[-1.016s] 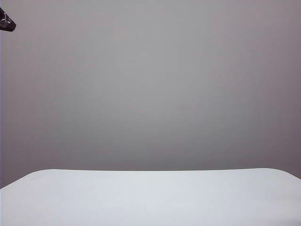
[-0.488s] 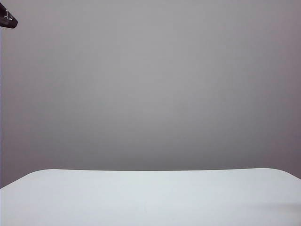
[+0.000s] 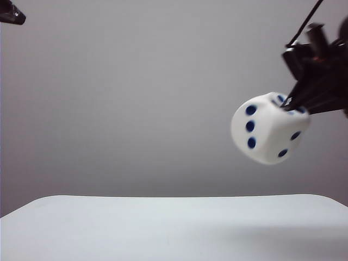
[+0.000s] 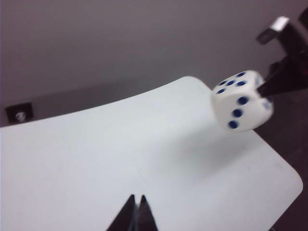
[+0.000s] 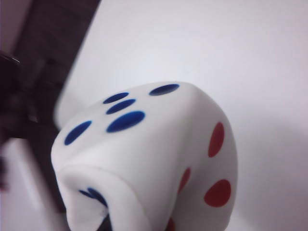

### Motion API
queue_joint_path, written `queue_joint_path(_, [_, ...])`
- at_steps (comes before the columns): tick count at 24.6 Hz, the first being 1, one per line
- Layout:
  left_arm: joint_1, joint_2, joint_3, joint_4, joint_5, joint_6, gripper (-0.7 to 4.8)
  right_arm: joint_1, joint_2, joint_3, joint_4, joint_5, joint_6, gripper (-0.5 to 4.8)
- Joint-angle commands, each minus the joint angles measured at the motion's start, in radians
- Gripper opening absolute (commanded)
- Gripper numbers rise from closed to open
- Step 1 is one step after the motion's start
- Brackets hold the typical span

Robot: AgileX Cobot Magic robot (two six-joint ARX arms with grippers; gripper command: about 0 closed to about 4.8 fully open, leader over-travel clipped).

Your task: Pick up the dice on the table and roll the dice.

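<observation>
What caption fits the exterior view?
Right end effector holds the dice pinched, high above the table.

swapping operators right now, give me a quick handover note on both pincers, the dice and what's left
Right pincer: shut on the dice, pinching its soft side, held in the air above the right end of the table.
Left pincer: shut, holding nothing, over the left end of the table.
Done: dice picked up.
Left: release it so it rolls on the table.
</observation>
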Motion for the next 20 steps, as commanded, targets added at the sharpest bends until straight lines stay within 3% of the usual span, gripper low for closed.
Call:
queue_joint_path(1, [0.0,0.0,0.006,0.031,0.014,-0.019,-0.04,0.092,-0.003,0.003,0.1,0.19,0.02,0.22])
queue_joint_path(9, [0.0,0.032,0.006,0.031,0.014,-0.02,-0.04,0.253,-0.003,0.002,0.237,0.269,0.026,0.22])
queue_joint_path(16, [0.0,0.032,0.006,0.033,0.014,-0.019,-0.04,0.251,-0.039,0.004,0.353,0.141,0.026,0.24])
queue_joint_path(18, [0.0,0.032,0.006,0.037,0.014,-0.02,-0.04,0.251,-0.08,0.005,0.432,0.07,0.025,0.98])
queue_joint_path(20, [0.0,0.032,0.006,0.045,0.014,-0.02,-0.04,0.251,-0.142,0.016,0.522,0.024,0.025,2.55])
